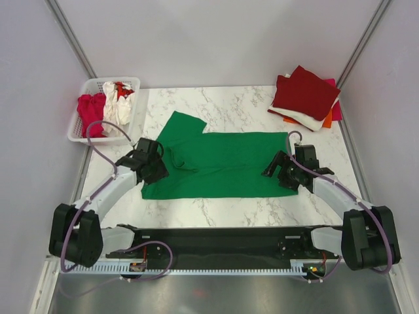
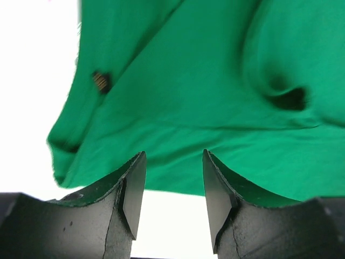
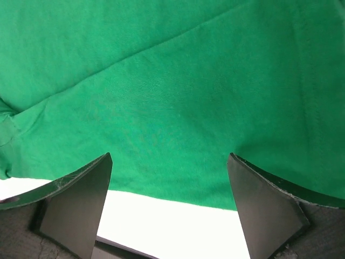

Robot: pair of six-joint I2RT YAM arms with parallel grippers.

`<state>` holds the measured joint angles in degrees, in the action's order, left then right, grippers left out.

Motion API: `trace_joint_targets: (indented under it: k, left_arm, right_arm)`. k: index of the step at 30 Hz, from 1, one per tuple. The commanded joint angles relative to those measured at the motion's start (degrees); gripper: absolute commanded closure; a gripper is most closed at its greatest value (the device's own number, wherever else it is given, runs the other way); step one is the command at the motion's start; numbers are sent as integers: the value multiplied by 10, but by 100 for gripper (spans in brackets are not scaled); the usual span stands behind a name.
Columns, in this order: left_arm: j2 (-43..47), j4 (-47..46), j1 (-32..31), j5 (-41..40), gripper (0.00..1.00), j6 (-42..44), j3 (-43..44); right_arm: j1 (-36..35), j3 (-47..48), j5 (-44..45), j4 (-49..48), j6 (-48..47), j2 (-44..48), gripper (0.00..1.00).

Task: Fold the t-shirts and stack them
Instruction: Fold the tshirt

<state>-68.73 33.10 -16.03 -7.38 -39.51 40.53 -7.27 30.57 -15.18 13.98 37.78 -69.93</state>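
Note:
The bright green t-shirt lies spread on the marble table, one sleeve pointing to the back left. My left gripper is at its left edge, half open, with nothing between the jaws; in the left wrist view the green cloth lies just past the fingertips. My right gripper is at the shirt's right edge, wide open and empty; the green cloth fills the right wrist view. A stack of folded shirts, dark red on top over white, orange and magenta, sits at the back right.
A white slatted basket at the back left holds crumpled magenta, white and red shirts. Grey walls enclose the table on three sides. The arm bases and a black rail line the near edge.

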Motion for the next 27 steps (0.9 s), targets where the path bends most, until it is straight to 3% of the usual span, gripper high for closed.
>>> trace_joint_targets:
  k: [1,10,15,20,24,27]
  left_arm:
    - [-74,-16,-37,-9,46,-7,67]
    - [-284,-55,-115,-39,49,-18,195]
    - [-379,-54,-108,-48,50,28,363]
    - [-455,-17,-96,-30,48,140,595]
    - [-435,34,-93,-4,43,186,620]
    - [-380,46,-93,-14,43,165,546]
  right_arm:
    - [1,48,30,58,-24,30,3]
    - [1,75,46,105,-47,58,3]
    - [1,80,49,121,-53,73,3]
    - [1,98,49,137,-61,74,3]
    - [1,114,57,154,-79,77,2]
    - [0,106,53,140,-75,67,2]
